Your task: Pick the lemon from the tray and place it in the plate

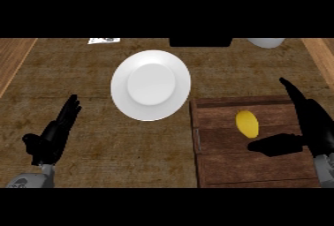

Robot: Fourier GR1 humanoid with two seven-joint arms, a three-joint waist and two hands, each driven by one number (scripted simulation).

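Observation:
A yellow lemon [246, 123] lies on the brown wooden tray [228, 167] at the right of the counter. The white plate [150, 84] stands left of the tray and farther back, with nothing on it. My right hand [312, 128] hovers over the tray's right side, open, fingers stretched toward the far edge and the thumb [274, 144] reaching left just below the lemon. It does not touch the lemon. My left hand [53, 134] rests open at the lower left, fingers pointing up, well away from plate and tray.
A dark box [201, 42] and a white bowl-like object [265, 42] sit at the far edge. A small white paper [104, 40] lies at the far left. Light wooden strips [13, 57] border the counter on both sides.

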